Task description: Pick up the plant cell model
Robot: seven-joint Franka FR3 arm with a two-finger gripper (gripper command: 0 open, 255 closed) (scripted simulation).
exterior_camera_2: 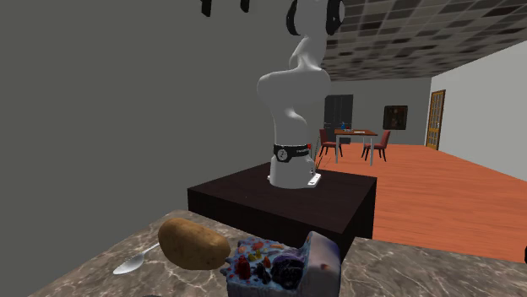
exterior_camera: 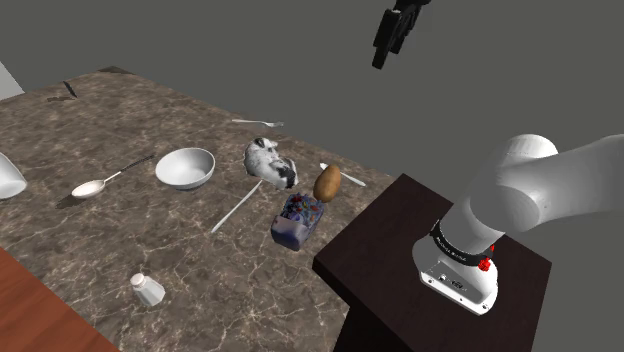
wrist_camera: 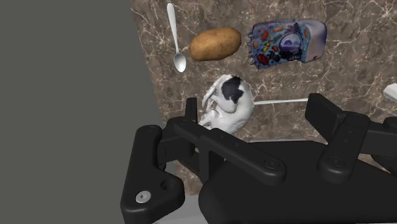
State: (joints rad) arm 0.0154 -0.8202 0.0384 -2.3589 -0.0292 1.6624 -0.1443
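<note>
Black and spread wide, the pincer [exterior_camera: 381, 55] hangs high above the brown marbled surface [exterior_camera: 110, 120], clasping nothing. The plant cell model [exterior_camera: 297, 219], a purple block with coloured innards, lies near the surface's edge by the dark stand [exterior_camera: 400, 230], just beside a potato [exterior_camera: 327, 183]. A black-and-white rabbit figure [exterior_camera: 270, 163] and a spoon [wrist_camera: 176, 38] lie close by.

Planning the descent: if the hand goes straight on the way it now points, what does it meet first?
Probably the white-and-black animal figure on the marble counter, not the plant cell model beyond it. The hand is high, so depth is unclear.
</note>
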